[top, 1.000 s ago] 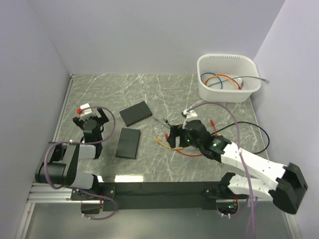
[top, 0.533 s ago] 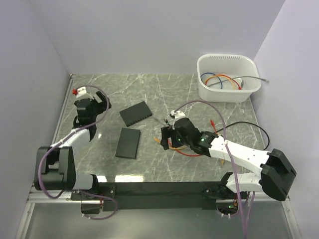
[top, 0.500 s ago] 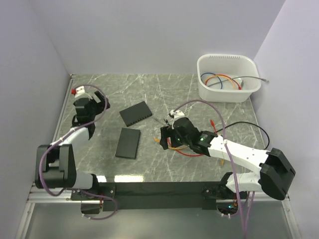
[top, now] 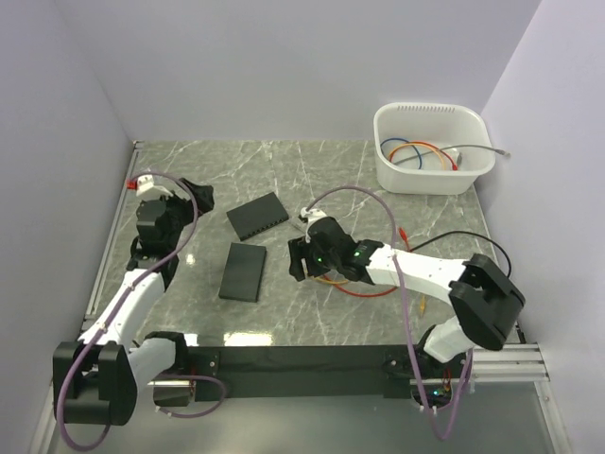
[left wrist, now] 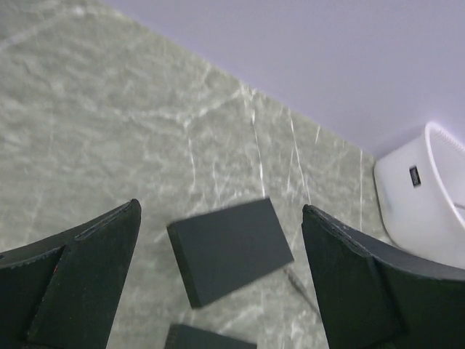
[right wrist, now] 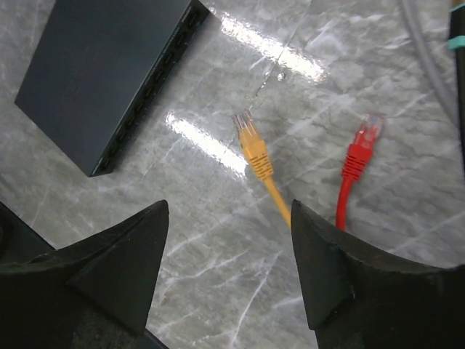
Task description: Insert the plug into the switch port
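Two flat black switches lie on the marble table: a far one [top: 257, 215] and a near one [top: 244, 271]. The left wrist view shows the far switch [left wrist: 229, 247] between and beyond my fingers. The right wrist view shows a switch [right wrist: 109, 80] with its row of ports along its right edge. A yellow plug [right wrist: 253, 145] and a red plug [right wrist: 360, 153] lie loose on the table to the right of it. My left gripper [top: 196, 196] [left wrist: 220, 207] is open and empty, left of the far switch. My right gripper [top: 301, 257] [right wrist: 229, 207] is open and empty, above the table just short of the yellow plug.
A white bin [top: 433, 147] holding coiled cables stands at the back right; it also shows in the left wrist view [left wrist: 429, 196]. Orange and red cables [top: 364, 291] and a black cable [top: 492, 255] trail on the table under and right of my right arm.
My left arm has stretched out and its gripper has risen at the left, facing the far switch. My right gripper has moved left, toward the near switch.
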{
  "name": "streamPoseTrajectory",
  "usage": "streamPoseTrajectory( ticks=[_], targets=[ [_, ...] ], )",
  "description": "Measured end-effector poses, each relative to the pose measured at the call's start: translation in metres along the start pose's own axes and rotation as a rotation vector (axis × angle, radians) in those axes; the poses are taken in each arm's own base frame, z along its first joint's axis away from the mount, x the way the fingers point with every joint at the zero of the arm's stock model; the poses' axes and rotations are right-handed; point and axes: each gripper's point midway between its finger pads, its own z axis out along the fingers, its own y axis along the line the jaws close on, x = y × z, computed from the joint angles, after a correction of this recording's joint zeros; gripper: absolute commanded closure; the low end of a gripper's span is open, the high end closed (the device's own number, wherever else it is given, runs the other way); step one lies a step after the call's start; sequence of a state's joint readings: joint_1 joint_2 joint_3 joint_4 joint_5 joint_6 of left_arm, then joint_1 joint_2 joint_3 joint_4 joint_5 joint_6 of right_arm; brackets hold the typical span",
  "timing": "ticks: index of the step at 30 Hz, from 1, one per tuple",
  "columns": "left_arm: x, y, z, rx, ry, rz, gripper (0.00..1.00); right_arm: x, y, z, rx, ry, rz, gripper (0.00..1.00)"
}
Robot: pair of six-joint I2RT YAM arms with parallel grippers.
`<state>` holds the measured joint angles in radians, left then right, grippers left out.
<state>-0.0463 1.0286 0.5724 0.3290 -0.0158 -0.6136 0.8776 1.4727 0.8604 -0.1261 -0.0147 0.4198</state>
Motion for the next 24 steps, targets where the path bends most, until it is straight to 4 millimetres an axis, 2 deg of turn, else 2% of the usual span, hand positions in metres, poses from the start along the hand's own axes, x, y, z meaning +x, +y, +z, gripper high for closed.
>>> streamPoseTrajectory(
  ticks=[2, 6, 10, 18, 24],
  targets=[
    [0.012, 0.0, -0.006, 0.009, 0.027, -0.012, 0.01, 0.003, 0.001, 0.008, -0.003, 0.018, -0.001, 0.26],
    [0.036, 0.002, -0.033, 0.032, 0.062, -0.029, 0.02, 0.003, 0.005, 0.018, -0.019, 0.034, -0.006, 0.28],
    [0.044, 0.001, -0.05, 0.056, 0.061, -0.037, 0.05, -0.001, 0.009, 0.024, -0.032, 0.031, -0.006, 0.29],
    [0.068, 0.01, -0.064, 0.047, 0.11, -0.042, 0.06, -0.002, 0.002, 0.04, -0.06, 0.046, 0.045, 0.32],
    [0.072, 0.007, -0.068, 0.063, 0.118, -0.042, 0.07, -0.009, 0.0, 0.044, -0.077, 0.028, 0.063, 0.33]
  ],
)
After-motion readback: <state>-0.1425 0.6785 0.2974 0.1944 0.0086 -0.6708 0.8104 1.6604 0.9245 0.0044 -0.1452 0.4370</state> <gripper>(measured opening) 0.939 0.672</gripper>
